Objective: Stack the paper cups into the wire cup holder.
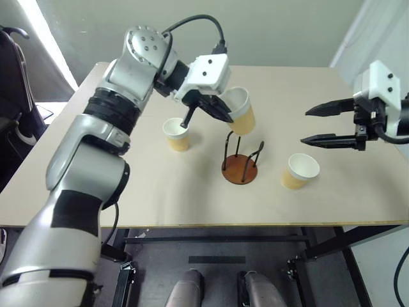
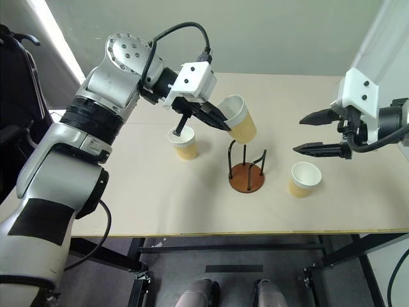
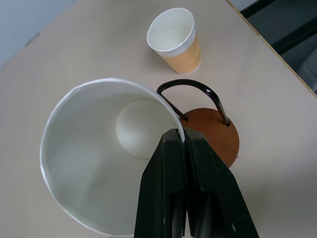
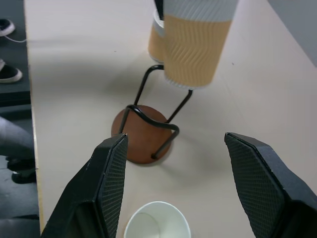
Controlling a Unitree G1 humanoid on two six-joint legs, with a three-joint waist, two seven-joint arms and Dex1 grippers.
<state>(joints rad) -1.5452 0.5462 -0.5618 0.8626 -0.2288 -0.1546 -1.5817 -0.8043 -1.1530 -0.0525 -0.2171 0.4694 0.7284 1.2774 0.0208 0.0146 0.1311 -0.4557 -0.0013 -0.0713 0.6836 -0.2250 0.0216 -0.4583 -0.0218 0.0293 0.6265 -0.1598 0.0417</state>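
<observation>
While the left tool (image 1: 214, 107) pinches the rim of one paper cup (image 1: 241, 112) between its closed black fingers, that cup hangs tilted in the air at the upper middle of the left eye frame, its bottom just above the wire cup holder (image 1: 240, 167). From the left wrist camera the fingers (image 3: 171, 178) are pressed together over the white rim, one inside the cup and one outside, with the holder's brown disc base showing just behind. The holder stands upright at the centre of the pale bench (image 1: 128, 198) with nothing in its loops. A second cup (image 1: 176, 133) stands upright on the bench to the left of the holder, just below the left tool. A third cup (image 1: 300, 171) stands upright to the right of the holder. At the right edge of the frame, above that third cup, the right tool (image 1: 326, 125) hovers with its fingers spread wide and nothing between them.
</observation>
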